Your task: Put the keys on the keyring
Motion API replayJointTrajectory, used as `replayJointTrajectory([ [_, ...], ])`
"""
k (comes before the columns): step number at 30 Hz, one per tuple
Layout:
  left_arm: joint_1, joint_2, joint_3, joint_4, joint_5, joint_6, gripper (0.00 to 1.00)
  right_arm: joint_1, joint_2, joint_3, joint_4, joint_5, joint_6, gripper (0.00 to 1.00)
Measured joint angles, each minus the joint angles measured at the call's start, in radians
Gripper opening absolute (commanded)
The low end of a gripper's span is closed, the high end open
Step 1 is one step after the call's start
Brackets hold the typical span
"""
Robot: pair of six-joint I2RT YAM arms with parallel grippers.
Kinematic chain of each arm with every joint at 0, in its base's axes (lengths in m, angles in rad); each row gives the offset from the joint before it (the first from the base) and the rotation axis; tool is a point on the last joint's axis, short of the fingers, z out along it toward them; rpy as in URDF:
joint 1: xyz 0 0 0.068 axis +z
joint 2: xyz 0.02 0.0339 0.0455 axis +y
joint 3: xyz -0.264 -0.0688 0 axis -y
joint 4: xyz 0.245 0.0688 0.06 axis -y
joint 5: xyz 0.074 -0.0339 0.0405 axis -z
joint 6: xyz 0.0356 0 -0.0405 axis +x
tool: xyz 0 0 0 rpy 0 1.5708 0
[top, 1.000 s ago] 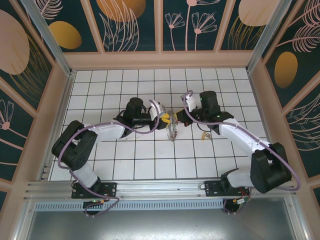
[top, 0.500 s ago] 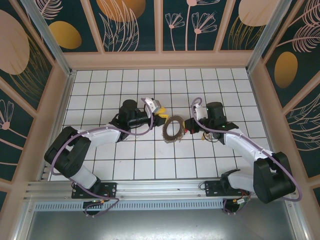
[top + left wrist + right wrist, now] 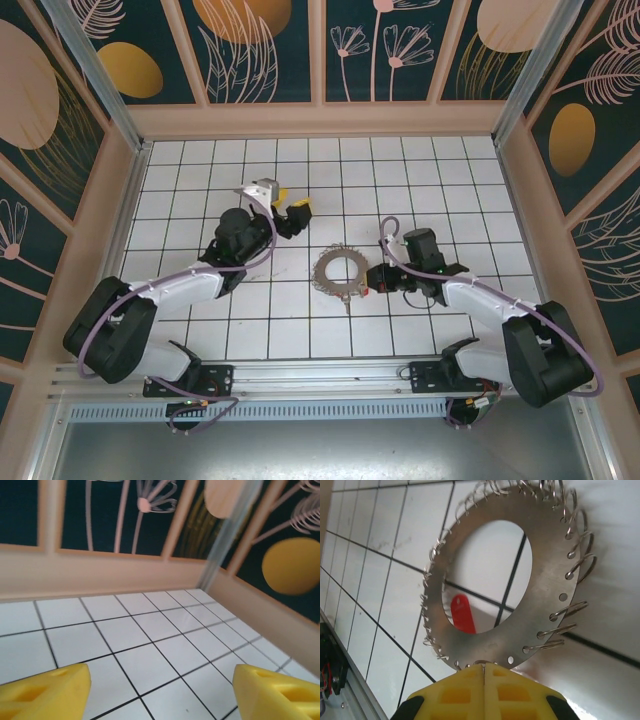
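Note:
The keyring (image 3: 323, 270), a flat grey metal disc with a wide hole and wire loops round its rim, lies mid-floor. In the right wrist view the keyring (image 3: 552, 575) is close up. My right gripper (image 3: 485, 666) is shut, its yellow fingertips pinching a small loop on the ring's near rim. A key's red head (image 3: 462, 612) shows through the hole, under the ring. From above, the right gripper (image 3: 375, 277) sits at the ring's right edge. My left gripper (image 3: 290, 212) stands open, well to the ring's far left. Between its yellow fingers (image 3: 45, 690) there is only bare tile.
The white tiled floor (image 3: 290, 330) is boxed in by low beige walls (image 3: 320, 120) and patterned panels. A metal rail (image 3: 300, 375) runs along the near edge at the arm bases. In the left wrist view the back wall and a corner post (image 3: 225, 545) stand ahead.
The left gripper opened, let go of the keyring and drew back to the far left. The right gripper carried the ring nearer, and it now lies flat.

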Motion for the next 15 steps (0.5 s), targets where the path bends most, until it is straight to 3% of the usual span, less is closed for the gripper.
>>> replayJointTrajectory([
  [1, 0.005, -0.006, -0.006, 0.001, -0.018, -0.027, 0.90, 0.005, 0.000, -0.009, 0.000, 0.001, 0.008, 0.01],
  [5, 0.013, -0.016, -0.023, -0.007, -0.044, -0.094, 0.96, 0.020, -0.015, -0.044, -0.008, 0.039, 0.051, 0.24],
  [8, 0.013, -0.019, -0.031, -0.026, -0.043, -0.141, 0.99, 0.021, -0.053, -0.055, -0.039, 0.118, 0.085, 0.34],
  [15, 0.019, -0.008, -0.030, -0.137, 0.014, -0.273, 0.98, -0.068, -0.123, -0.048, -0.061, 0.220, 0.108, 0.38],
])
